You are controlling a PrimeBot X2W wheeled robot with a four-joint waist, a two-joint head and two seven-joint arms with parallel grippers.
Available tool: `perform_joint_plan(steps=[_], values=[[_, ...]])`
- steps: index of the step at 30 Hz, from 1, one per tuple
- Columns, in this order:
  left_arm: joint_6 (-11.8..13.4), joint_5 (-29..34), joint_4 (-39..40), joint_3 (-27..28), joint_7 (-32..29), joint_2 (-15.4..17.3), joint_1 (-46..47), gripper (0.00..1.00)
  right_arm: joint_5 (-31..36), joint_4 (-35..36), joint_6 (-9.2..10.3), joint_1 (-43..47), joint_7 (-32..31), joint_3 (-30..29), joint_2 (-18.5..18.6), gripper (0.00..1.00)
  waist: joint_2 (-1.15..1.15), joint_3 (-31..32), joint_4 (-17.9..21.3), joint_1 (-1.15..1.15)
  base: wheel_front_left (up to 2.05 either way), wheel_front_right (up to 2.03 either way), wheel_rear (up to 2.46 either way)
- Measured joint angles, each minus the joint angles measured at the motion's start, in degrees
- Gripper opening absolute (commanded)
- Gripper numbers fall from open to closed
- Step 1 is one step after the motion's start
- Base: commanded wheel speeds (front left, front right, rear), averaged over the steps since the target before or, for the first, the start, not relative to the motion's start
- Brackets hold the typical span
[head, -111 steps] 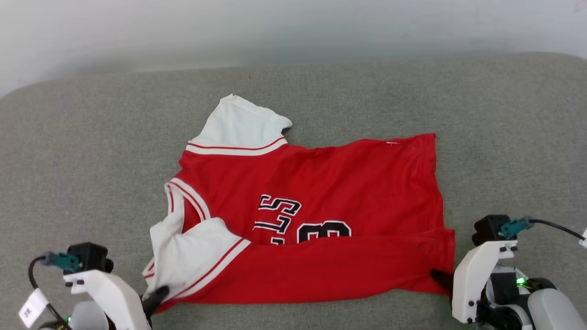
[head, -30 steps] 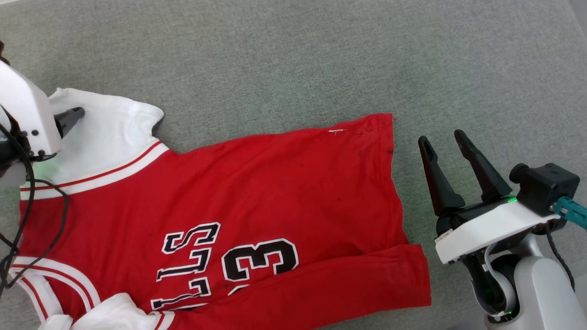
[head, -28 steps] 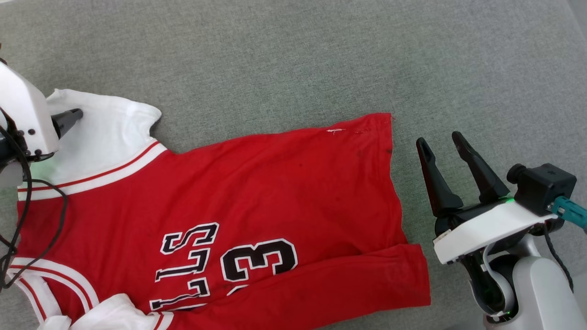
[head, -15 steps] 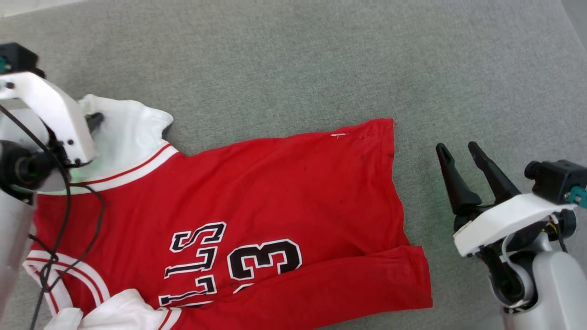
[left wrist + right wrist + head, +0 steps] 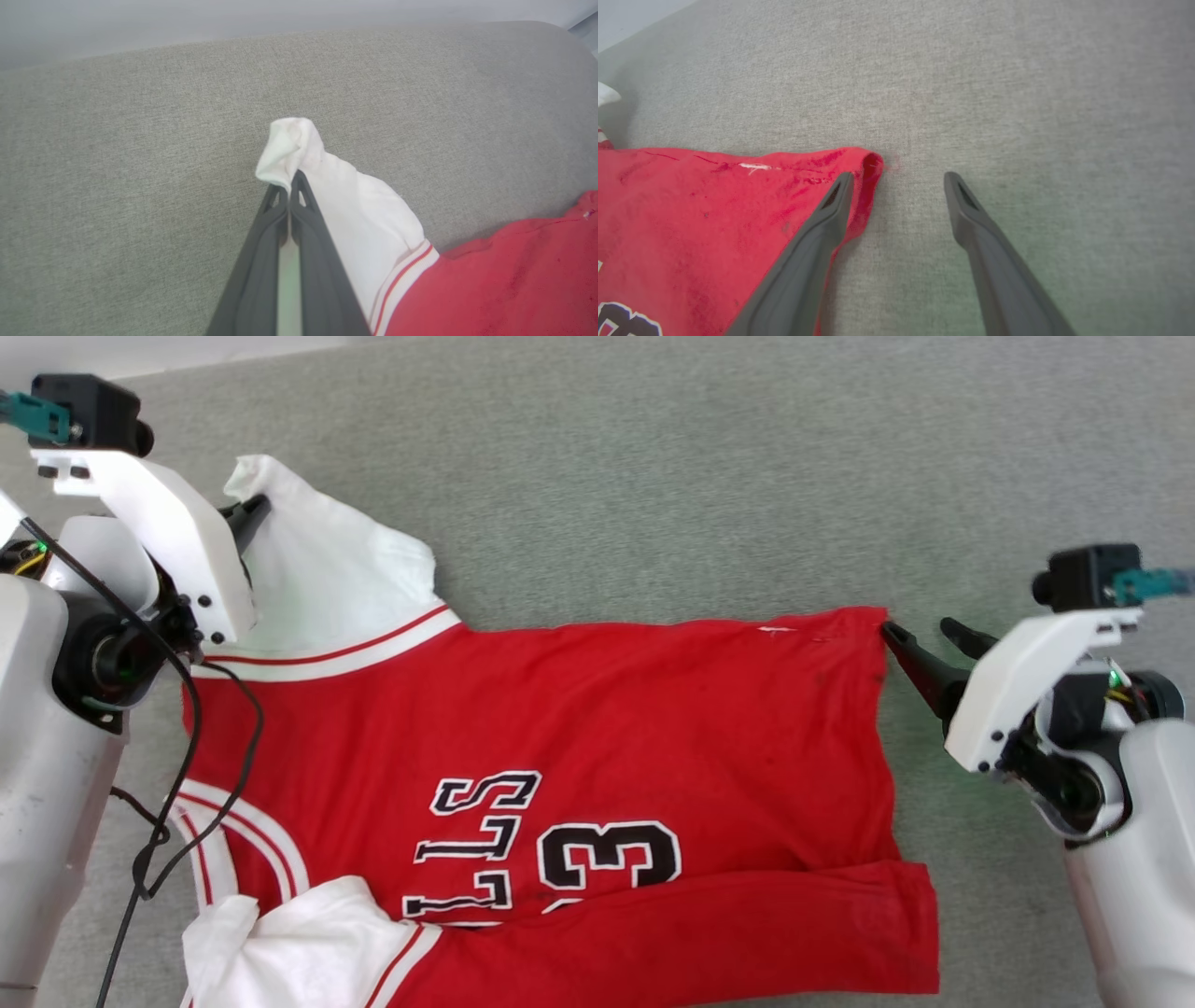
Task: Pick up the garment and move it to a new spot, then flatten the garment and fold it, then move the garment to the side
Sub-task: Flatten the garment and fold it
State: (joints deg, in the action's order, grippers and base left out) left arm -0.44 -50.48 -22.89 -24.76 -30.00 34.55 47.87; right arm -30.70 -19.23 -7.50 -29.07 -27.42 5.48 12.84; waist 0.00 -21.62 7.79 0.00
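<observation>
1. The garment [image 5: 607, 709] lies spread on the grey fabric surface [image 5: 653, 476], lettering facing up. Its near edge is folded over the numbers, and 1 white sleeve sits bunched at the lower left.
2. Left gripper [image 5: 289, 179]: fingers pressed tight together, pinching the tip of the far white sleeve [image 5: 327, 569], which bunches up past the fingertips.
3. Right gripper [image 5: 900, 179]: spread wide at the far hem corner, 1 finger over the red cloth, the other over bare surface, nothing clamped.

Right hand [image 5: 916, 626] has reached the garment [image 5: 597, 709] corner; left hand [image 5: 255, 508] pulled its sleeve out.
</observation>
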Motion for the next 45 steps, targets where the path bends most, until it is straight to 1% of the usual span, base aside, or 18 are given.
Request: perform_joint_plan(steps=[2,3,10,11,12,14,16,21,25,30,34,39,43,45], values=[[0.0,0.1,1.0,-0.2,0.0,-0.1,0.2,0.00,-0.1,-1.9,0.00,-2.4,-3.5,1.4,0.5,1.00,0.00,-0.4,-0.9,0.00,0.00,0.00,0.00],[0.1,0.3,1.9,-0.4,0.0,-0.3,0.3,0.00,-0.1,-4.2,0.00,-4.5,-7.3,2.6,0.9,1.00,0.00,-0.9,-1.7,0.00,0.00,0.00,0.00],[-0.1,0.3,3.3,-0.7,0.5,-0.8,0.3,0.00,0.0,-9.7,0.01,-10.4,-16.6,5.1,2.2,1.00,0.00,-2.5,-3.9,-0.01,0.00,0.00,0.00],[-0.4,0.1,3.3,-0.7,0.6,-0.8,0.3,0.00,0.0,-10.3,0.01,-10.9,-17.5,5.1,2.3,0.43,0.00,-2.6,-4.1,-0.01,0.00,0.00,0.00],[-0.5,-0.1,3.3,-0.6,1.0,-0.9,0.3,0.00,0.0,-10.7,0.01,-11.3,-18.2,5.1,2.4,0.00,0.00,-2.7,-4.3,-0.01,0.00,0.00,0.00],[-0.5,-0.1,3.1,-0.5,1.8,-1.0,0.3,0.00,0.3,-11.3,0.02,-12.1,-19.3,5.3,2.9,0.00,0.00,-2.8,-4.8,-0.01,0.00,0.00,0.00],[-0.5,0.0,2.6,-0.2,3.0,-1.0,0.3,0.00,0.5,-11.5,0.01,-12.5,-18.8,5.4,3.0,0.00,0.00,-2.5,-5.0,-0.01,0.00,0.00,0.00],[-1.1,0.7,1.3,0.3,6.0,-1.0,0.2,0.00,0.9,-11.4,0.01,-13.2,-15.6,4.7,2.9,0.00,0.00,-0.7,-5.5,-0.01,0.00,0.00,0.00],[-1.2,0.7,0.7,1.2,8.7,-1.0,-0.3,0.00,1.0,-9.6,0.00,-13.9,-13.2,3.4,2.8,0.00,0.00,1.4,-5.6,-0.01,0.00,0.00,0.00],[-1.0,0.2,0.9,2.3,10.9,-0.4,-3.3,0.00,1.1,-7.4,0.00,-11.8,-10.7,2.0,2.6,0.00,0.00,4.1,-5.7,-0.01,0.00,0.00,0.00],[0.1,-1.3,2.9,3.1,12.5,-0.1,-9.2,0.00,0.7,-5.7,0.00,-6.4,-8.9,1.6,2.3,0.00,0.00,6.5,-5.6,0.00,0.00,0.00,0.00],[2.4,-3.2,6.4,4.8,15.5,0.4,-19.8,0.00,-0.2,-3.7,0.00,1.1,-7.4,0.8,1.9,0.00,0.00,9.5,-5.7,-0.01,0.00,0.00,0.00],[4.3,-5.0,9.1,5.7,17.6,0.1,-28.9,0.00,-0.6,-2.2,0.00,7.4,-5.5,-0.4,1.5,0.00,0.00,11.7,-6.0,-0.01,0.00,0.00,0.00],[5.2,-6.4,10.3,5.9,17.6,-0.3,-33.1,0.00,-1.1,-1.7,-0.01,10.3,-4.9,-1.3,1.2,0.00,0.00,12.7,-6.2,-0.01,0.00,0.00,0.00]])
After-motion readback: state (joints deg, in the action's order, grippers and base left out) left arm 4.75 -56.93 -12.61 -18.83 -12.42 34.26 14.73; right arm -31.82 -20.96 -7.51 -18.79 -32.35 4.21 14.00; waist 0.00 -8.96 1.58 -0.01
